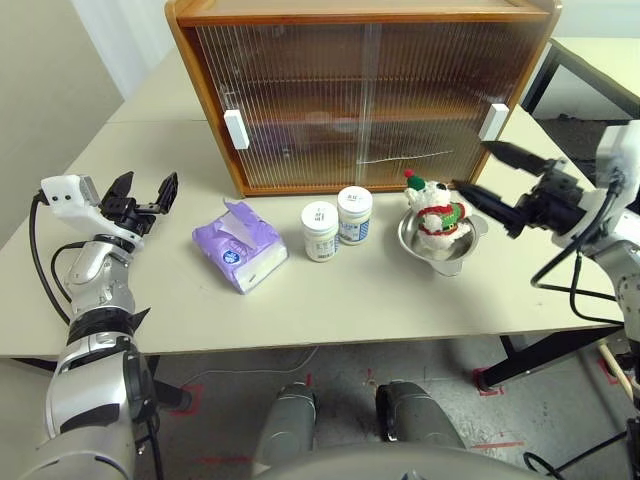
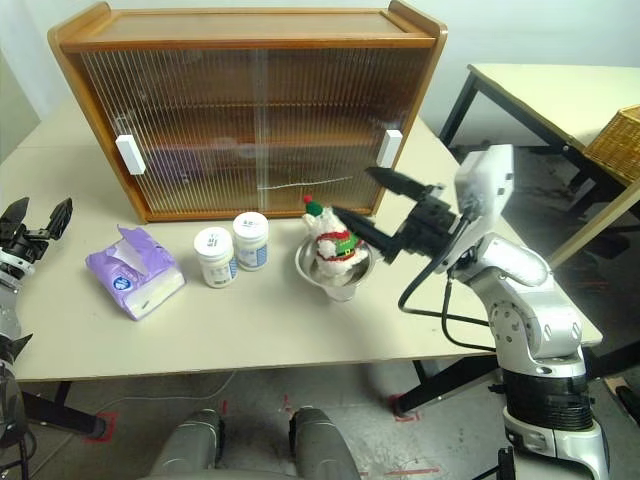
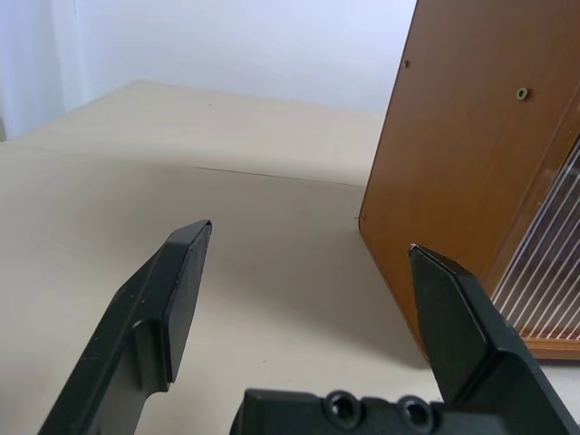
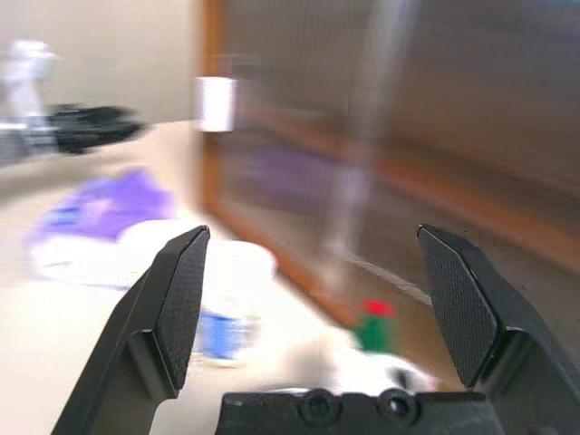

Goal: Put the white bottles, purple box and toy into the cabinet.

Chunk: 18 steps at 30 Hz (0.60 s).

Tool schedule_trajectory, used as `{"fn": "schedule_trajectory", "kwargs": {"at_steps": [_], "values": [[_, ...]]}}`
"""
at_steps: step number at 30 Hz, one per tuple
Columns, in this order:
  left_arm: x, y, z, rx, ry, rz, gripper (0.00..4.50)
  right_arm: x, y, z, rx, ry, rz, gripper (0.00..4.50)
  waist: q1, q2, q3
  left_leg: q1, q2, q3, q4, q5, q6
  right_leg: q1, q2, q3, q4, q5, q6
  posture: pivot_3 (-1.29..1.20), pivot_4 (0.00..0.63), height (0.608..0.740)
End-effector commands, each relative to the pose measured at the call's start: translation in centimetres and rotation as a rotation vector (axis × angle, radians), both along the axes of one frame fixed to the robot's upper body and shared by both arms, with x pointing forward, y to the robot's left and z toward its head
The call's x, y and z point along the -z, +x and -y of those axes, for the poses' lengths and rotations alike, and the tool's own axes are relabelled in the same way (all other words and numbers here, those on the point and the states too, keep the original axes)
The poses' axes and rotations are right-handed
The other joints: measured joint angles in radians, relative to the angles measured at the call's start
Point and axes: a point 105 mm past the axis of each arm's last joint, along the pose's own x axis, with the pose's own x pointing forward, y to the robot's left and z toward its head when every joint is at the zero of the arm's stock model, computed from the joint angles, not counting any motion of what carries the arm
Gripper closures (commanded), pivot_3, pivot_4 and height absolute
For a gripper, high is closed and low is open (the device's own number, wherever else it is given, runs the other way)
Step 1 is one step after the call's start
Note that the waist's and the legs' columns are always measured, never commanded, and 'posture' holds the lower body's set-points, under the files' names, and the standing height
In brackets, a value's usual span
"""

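Left eye view: I've got the right gripper (image 1: 483, 172) hanging w/ its fingers spread wide and nothing between them, aimed across toward the toy (image 1: 436, 212). The lower fingertip sits just beside the bear's right side; can't tell if it touches. The upper finger is up near the cabinet's right white handle (image 1: 493, 121). The toy sits upright in a shiny steel bowl (image 1: 444, 243) on the table (image 1: 330, 300), just in front of the cabinet (image 1: 360, 95).

Both white bottles (image 1: 337, 223) stand upright side by side, touching or nearly so, to the left of the bowl, lids on. The purple box (image 1: 239, 250) lies further left, tissue poking out the top, apart from the bottles.

Left gripper (image 1: 145, 193) hangs at the table's left side, fingers apart, empty, well clear of the purple box. Left wrist view shows its two fingers (image 3: 172, 299) wide open w/ bare table between them and the cabinet's wooden side panel ahead.

Cabinet doors are slid shut, both handles at the outer edges. Thru the ribbed panels I can't make out any contents on the two shelves.

Right wrist view is blurred; fingers (image 4: 177, 299) apart, bottles, purple box & toy's hat ahead.
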Motion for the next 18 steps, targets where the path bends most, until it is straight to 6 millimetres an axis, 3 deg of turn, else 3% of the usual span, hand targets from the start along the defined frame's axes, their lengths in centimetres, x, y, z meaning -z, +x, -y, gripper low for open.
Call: {"fn": "schedule_trajectory", "kwargs": {"at_steps": [1,5,9,18], "values": [[0.5,-0.4,-0.4,-0.007,0.008,-0.02,0.02,0.3,-1.2,-1.8,-0.112,-0.017,-0.047,0.0,0.002,0.0,0.0,0.0,0.0,0.0,0.0,0.0,0.0,0.0,0.0,0.0,0.0,0.0,0.0,0.06,0.05,0.74],[0.3,-0.6,-0.4,-0.002,0.006,-0.008,0.02,0.6,-1.1,-2.5,-0.135,-0.016,-0.046,0.0,0.005,-0.001,-0.001,0.0,0.0,0.0,0.0,0.0,-0.001,0.0,0.001,0.0,0.0,0.0,0.0,0.08,0.051,0.74],[-0.1,-0.7,0.7,0.078,0.045,0.005,0.02,0.9,0.0,-2.1,-0.094,0.001,-0.042,0.0,0.011,-0.002,-0.001,0.0,0.0,0.0,0.0,-0.002,-0.003,0.0,0.001,0.0,0.0,0.0,0.0,0.11,0.056,0.74],[-5.2,-0.9,2.1,0.113,0.047,0.142,0.02,1.8,1.5,-1.8,-0.059,0.0,-0.033,0.0,0.03,-0.002,-0.001,-0.001,0.0,0.0,0.0,-0.005,-0.008,-0.001,0.001,0.0,0.0,0.0,0.0,0.13,0.062,0.74]]}}
